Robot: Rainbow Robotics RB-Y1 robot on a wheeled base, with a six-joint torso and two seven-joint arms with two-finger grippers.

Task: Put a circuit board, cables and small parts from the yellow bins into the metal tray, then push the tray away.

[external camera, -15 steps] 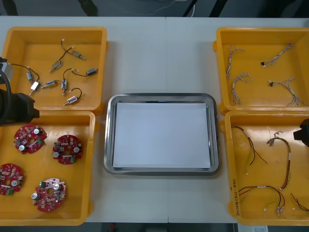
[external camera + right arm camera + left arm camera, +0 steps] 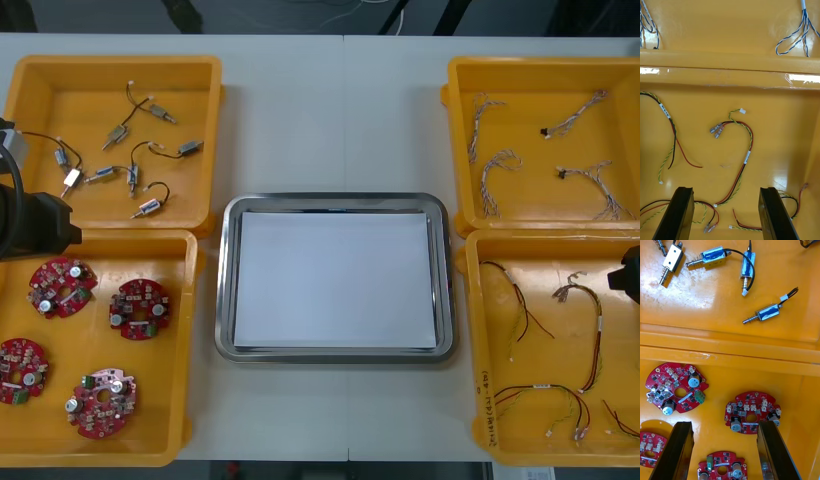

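The metal tray [image 2: 227, 300], white inside, lies at the table's middle with nothing in it. Several round red circuit boards [image 2: 138, 308] lie in the near left yellow bin [image 2: 190, 340]. My left gripper [image 2: 724, 450] hangs open over them; one circuit board [image 2: 722, 467] lies between its fingers and another [image 2: 752, 417] just past them. Small metal parts [image 2: 765, 312] lie in the bin beyond. Over the near right bin, my right gripper [image 2: 726, 213] is open above a red and yellow cable [image 2: 741, 153].
The far left bin [image 2: 215, 130] holds several small metal parts [image 2: 130, 150]. Twisted blue and white cables [image 2: 500, 165] lie in the far right bin [image 2: 452, 140]. My left arm [image 2: 30, 225] sits at the left edge and my right arm [image 2: 630, 270] at the right edge.
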